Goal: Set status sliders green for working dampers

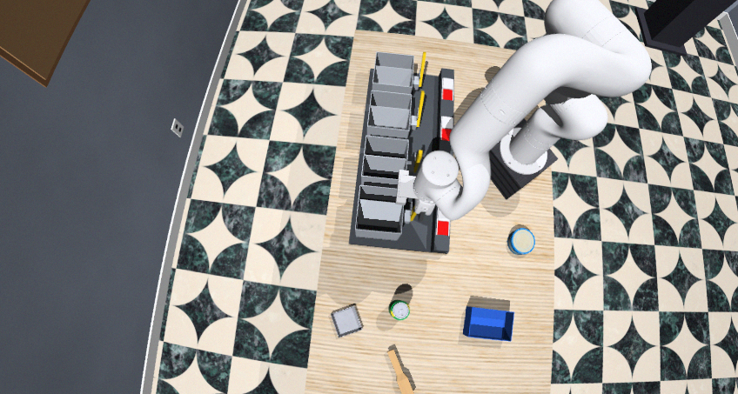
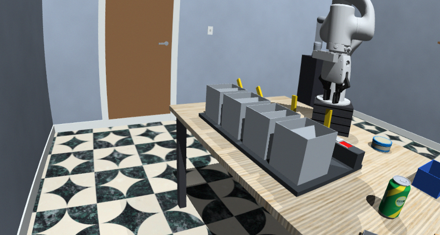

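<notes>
Four grey open-topped dampers stand in a row on a dark base (image 1: 399,155), from the farthest (image 2: 220,101) to the nearest (image 2: 302,148). Each has a yellow lever on its side, such as the nearest lever (image 2: 328,117) and the one behind it (image 2: 294,102). Slider windows show red at the far end (image 1: 447,94) and near end (image 1: 442,228); my arm covers part of the slider strip. My gripper (image 2: 334,94) hangs pointing down, well above the two nearest levers, partly open and empty. From above, my wrist (image 1: 437,175) hides the fingers.
On the table are a blue-rimmed round tin (image 1: 520,240), a green can (image 1: 399,310), a blue bin (image 1: 488,323), a grey square part (image 1: 346,319) and a wooden tool (image 1: 400,372). My base (image 1: 523,168) stands just behind the slider strip.
</notes>
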You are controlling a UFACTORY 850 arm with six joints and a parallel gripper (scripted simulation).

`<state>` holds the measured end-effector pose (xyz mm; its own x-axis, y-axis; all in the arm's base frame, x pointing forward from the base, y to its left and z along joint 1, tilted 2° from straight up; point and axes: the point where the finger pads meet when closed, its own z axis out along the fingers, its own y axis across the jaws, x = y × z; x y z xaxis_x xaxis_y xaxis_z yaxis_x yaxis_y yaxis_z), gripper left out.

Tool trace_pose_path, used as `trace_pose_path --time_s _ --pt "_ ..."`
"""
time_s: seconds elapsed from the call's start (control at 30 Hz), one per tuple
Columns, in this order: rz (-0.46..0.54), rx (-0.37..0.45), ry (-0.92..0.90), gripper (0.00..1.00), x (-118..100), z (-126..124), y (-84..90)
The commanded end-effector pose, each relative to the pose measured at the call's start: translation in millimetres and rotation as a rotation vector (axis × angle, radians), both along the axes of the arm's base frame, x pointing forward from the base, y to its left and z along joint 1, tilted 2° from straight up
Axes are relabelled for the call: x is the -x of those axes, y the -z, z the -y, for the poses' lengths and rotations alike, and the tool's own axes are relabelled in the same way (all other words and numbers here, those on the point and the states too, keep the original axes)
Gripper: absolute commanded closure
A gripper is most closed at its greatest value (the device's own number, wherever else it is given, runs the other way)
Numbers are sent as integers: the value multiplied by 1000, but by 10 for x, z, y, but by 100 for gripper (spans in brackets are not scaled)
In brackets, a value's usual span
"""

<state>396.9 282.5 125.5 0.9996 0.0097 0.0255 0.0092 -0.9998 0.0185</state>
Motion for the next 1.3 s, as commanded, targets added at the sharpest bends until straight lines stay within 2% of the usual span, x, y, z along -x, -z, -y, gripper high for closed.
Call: trace_pose_path --time_s 0.0,0.43,0.6,0.7,0.73,0.8,0.93,1.0,1.03,1.07,1.13,1.27 --pt "2 7 0 61 -6 -5 -6" --pt "2 12 0 61 -6 -5 -22" --pt "2 12 0 61 2 -9 -197" --pt "2 12 0 61 -11 -11 -213" --pt "2 12 0 61 -91 -17 -215" --pt "3 12 0 61 -435 -38 -223" --pt "3 12 0 61 -708 -59 -230" --pt "3 12 0 61 -708 -59 -230" --pt "3 12 0 61 -908 -80 -237" --pt "3 12 0 61 -1011 -89 -240" --pt "3 12 0 61 -1119 -96 -242" --pt "3 12 0 61 -1128 -97 -242"
